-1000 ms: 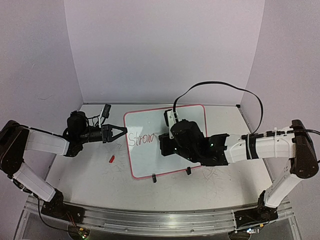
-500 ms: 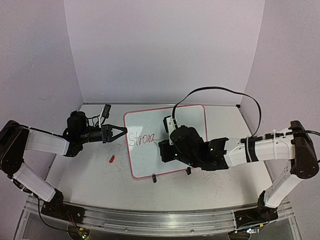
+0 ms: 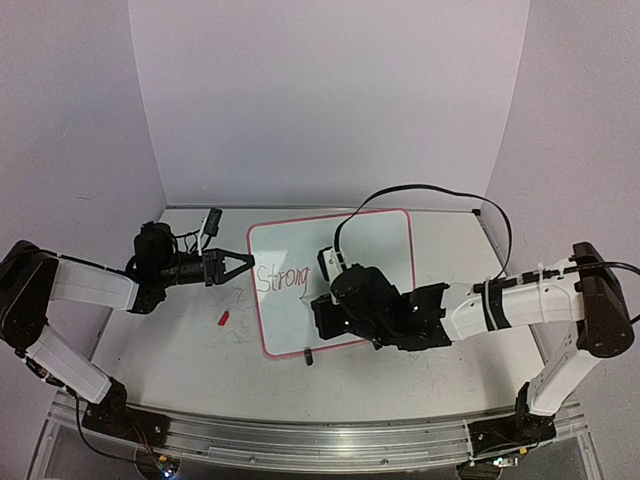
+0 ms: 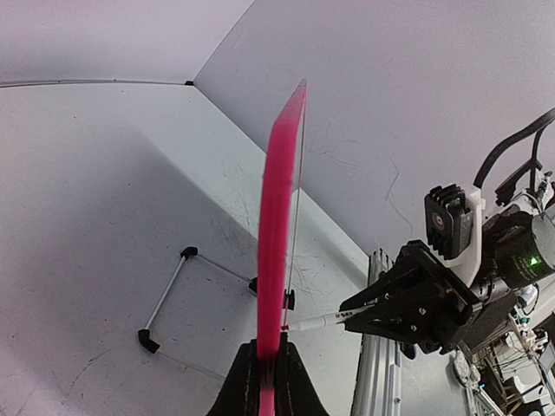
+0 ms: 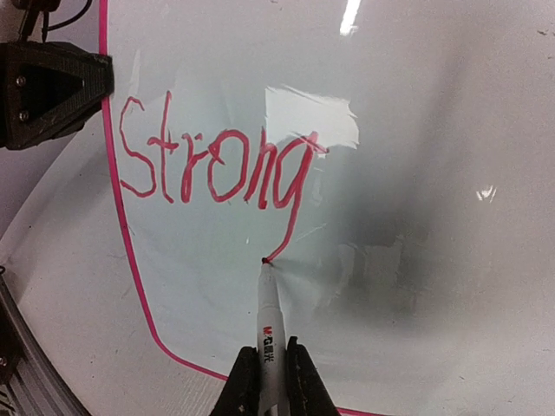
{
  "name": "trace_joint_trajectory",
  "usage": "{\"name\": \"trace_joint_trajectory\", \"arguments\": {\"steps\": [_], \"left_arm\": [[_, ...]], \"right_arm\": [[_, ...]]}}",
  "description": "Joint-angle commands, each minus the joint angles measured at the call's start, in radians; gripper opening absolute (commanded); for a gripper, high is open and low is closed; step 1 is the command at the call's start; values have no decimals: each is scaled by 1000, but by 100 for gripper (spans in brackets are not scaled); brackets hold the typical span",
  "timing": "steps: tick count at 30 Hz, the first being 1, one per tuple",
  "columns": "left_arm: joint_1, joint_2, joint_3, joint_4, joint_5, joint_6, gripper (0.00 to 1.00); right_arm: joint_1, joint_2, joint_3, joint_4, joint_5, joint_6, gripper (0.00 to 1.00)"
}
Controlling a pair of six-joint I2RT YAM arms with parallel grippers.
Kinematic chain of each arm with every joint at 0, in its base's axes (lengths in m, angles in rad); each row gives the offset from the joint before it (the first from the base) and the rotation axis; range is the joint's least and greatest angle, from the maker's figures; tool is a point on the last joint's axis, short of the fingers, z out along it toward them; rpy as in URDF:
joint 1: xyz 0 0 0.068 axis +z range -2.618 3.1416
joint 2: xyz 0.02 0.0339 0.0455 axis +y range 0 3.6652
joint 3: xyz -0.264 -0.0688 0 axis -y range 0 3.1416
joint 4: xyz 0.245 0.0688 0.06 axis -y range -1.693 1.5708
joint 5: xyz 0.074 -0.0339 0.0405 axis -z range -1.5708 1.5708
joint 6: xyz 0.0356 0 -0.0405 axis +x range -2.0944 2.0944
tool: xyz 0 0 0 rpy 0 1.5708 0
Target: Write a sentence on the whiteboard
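The whiteboard [image 3: 380, 245], glossy white with a red-pink rim, lies mid-table. Red lettering [image 3: 282, 279] on it reads "Strong" [image 5: 217, 166], with the tail of the g running down to the pen tip. My left gripper [image 3: 248, 263] is shut on the board's left rim [image 4: 277, 260], seen edge-on in the left wrist view. My right gripper [image 3: 318, 318] is shut on a white red-tipped marker [image 5: 270, 334], whose tip touches the board at the end of the g's tail. The marker also shows in the left wrist view [image 4: 316, 321].
A small red marker cap [image 3: 223, 319] lies on the table left of the board. Two black clip feet [image 3: 308, 356] sit at the board's near edge. The white and black object [image 3: 209, 222] at the back left is my left wrist camera. A black cable [image 3: 430, 192] arcs above the board.
My right gripper has moved toward the near edge and slightly left with the marker. The lettering went from "Stron" to "Strong". The left arm has not moved.
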Motion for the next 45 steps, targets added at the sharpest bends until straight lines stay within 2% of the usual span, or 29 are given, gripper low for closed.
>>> {"name": "trace_joint_trajectory", "arguments": {"steps": [1, 5, 11, 15, 29, 45], "left_arm": [[-12, -17, 43, 7, 40, 3, 0], [-13, -15, 43, 7, 40, 3, 0], [-13, -16, 40, 5, 36, 11, 0], [-13, -18, 39, 1, 36, 13, 0], [-12, -31, 54, -30, 22, 38, 0], [-12, -16, 70, -97, -12, 81, 0]], "right_arm": [[-1, 46, 68, 10, 12, -11, 0], [-1, 21, 84, 22, -5, -31, 0], [-1, -211, -136, 116, 20, -79, 0], [-13, -261, -167, 117, 59, -101, 0], [-13, -242, -132, 109, 42, -184, 0], [-34, -208, -108, 93, 119, -164, 0]]}}
